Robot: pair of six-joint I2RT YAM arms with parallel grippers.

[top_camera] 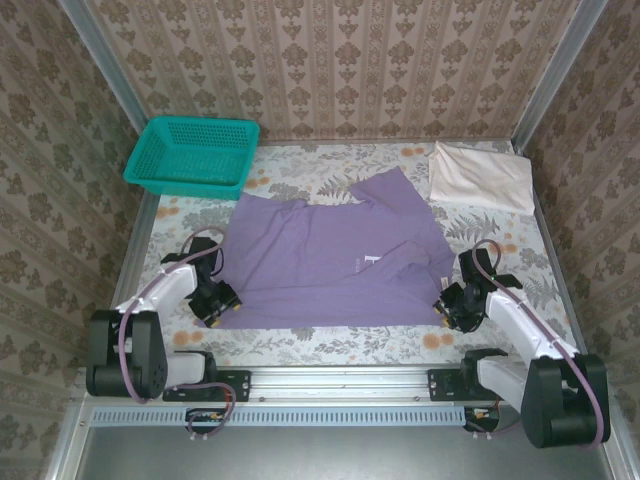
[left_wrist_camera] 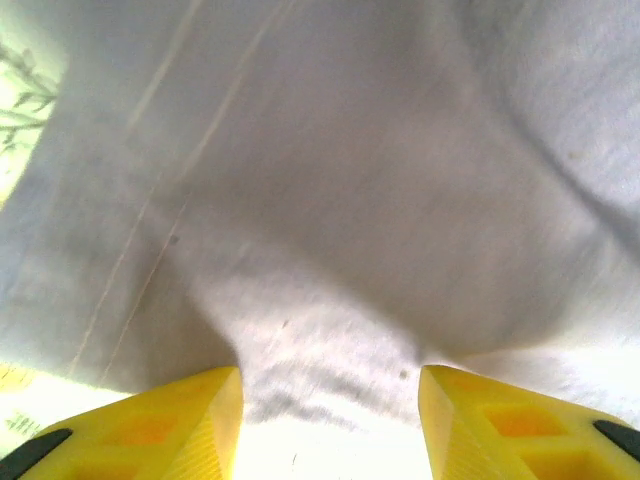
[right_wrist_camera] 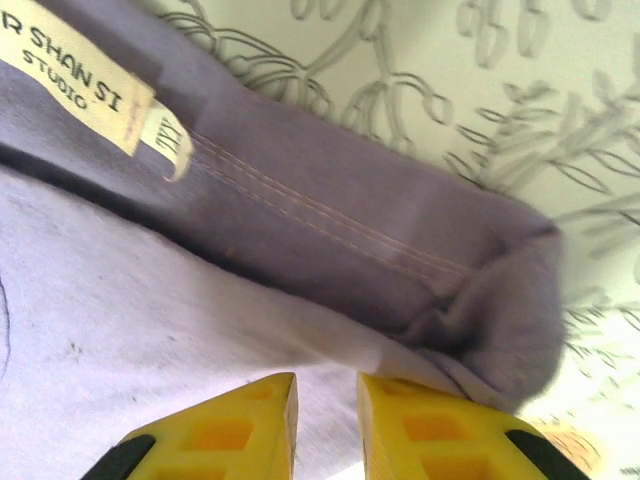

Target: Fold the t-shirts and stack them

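**Both grippers at the near side edge of the lavender shirt**

The right gripper (right_wrist_camera: 327,385) has its yellow fingers (right_wrist_camera: 240,430) drawn to a narrow slot, and lavender cloth shows through that slot. Just past the tips, the neck end of the lavender t-shirt (top_camera: 320,260) is turned over on itself. This shows a double row of stitching and a cream sewn-in label (right_wrist_camera: 75,75) with dark lettering. Beyond the fold lies the floral table cover (right_wrist_camera: 450,80).

The left gripper (left_wrist_camera: 330,385) has its jaws standing well apart. Pale purple fabric spreads across the whole gap and bulges slightly between the two tips, and neither finger is pressed onto it.

From the top camera, the shirt lies spread in the middle of the table (top_camera: 330,345), with its neck to the right and its hem to the left. The left gripper (top_camera: 215,298) is at the near left corner and the right gripper (top_camera: 450,305) at the near right corner. Small white lettering (top_camera: 368,260) shows on the chest, and the near sleeve lies folded in over the body.

The off-white t-shirt (top_camera: 480,175) rests folded at the far right corner, well apart from the lavender one. A teal mesh basket (top_camera: 192,155) stands at the far left corner, just beyond the far hem corner. Patterned walls (top_camera: 340,60) close in three sides.
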